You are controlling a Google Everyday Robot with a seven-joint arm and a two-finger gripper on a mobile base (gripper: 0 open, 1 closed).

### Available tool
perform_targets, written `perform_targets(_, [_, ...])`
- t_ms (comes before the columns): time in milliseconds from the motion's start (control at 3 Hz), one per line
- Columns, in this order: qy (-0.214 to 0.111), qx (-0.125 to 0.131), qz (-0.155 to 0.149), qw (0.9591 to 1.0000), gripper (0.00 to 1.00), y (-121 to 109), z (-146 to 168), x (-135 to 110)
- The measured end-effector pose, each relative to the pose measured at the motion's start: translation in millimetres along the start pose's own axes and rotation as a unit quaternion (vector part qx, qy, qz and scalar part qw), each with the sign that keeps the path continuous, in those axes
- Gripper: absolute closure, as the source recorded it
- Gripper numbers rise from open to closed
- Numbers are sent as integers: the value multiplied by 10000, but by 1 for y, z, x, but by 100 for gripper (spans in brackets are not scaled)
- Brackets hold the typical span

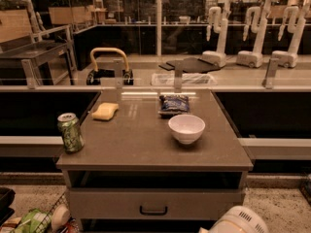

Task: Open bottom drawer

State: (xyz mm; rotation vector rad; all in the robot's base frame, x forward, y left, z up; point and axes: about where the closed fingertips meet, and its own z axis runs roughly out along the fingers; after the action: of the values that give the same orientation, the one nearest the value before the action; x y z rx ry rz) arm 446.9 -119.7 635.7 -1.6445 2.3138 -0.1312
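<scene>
The grey cabinet point(155, 154) stands in the middle of the camera view. Under its top is an open dark gap, and below that a shut drawer point(155, 203) with a small black handle point(153, 210). Whatever is below this drawer is cut off by the frame's bottom edge. My gripper is out of view. Only a white rounded part of my arm point(238, 223) shows at the bottom edge, right of the handle.
On the cabinet top are a green can point(70, 132) at the left edge, a yellow sponge point(105, 111), a blue snack bag point(174, 104) and a white bowl point(186, 128). A wire basket with items point(39, 220) sits on the floor at lower left. Rails and counters run behind.
</scene>
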Motion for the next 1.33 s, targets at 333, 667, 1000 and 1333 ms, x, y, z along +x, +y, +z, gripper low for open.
perform_targets(333, [-184, -261, 247, 9992, 0, 9, 63, -21])
perform_targets(667, [-188, -265, 213, 9992, 0, 6, 73, -28])
perform_targets(1000, [-365, -248, 38, 9990, 0, -10, 110, -53])
perform_targets(1333, [-405, -481, -242, 9977, 0, -9, 192, -70])
